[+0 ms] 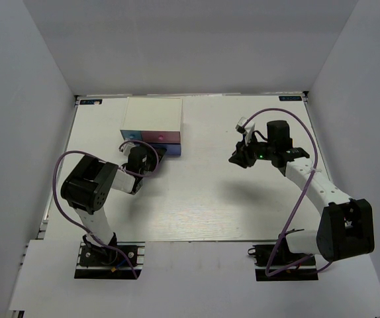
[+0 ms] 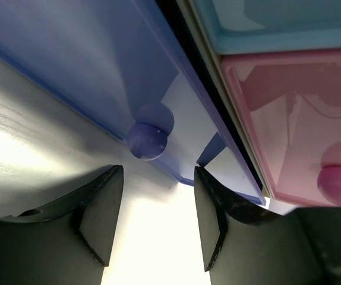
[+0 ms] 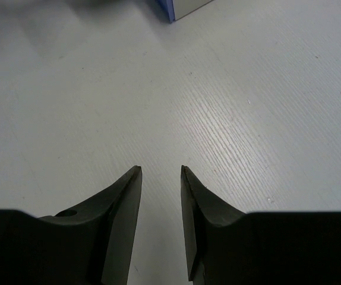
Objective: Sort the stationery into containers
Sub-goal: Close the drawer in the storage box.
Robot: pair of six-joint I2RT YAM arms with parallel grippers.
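So: one cream-topped box (image 1: pixel 153 116) with three drawers, namely a light blue drawer (image 2: pixel 277 24), a pink drawer (image 2: pixel 289 119) and a dark blue drawer (image 2: pixel 69 53). Two knobs show, a blue knob (image 2: pixel 147 141) and a pink knob (image 2: pixel 340 184). The left gripper (image 2: pixel 157 178) sits right at the box front, fingers roughly half apart, blue knob just ahead of the gap, gripping nothing. The right gripper (image 3: pixel 160 172) hangs over the table (image 3: pixel 248 119) well right of the box, gap narrow, nothing in it. There are two tiny labels (image 1: pixel 91 101) at the table's back corners, unreadable.

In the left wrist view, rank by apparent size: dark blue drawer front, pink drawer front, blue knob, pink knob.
Largest: dark blue drawer front
pink drawer front
blue knob and pink knob look alike; the pink one is cut off by the edge.
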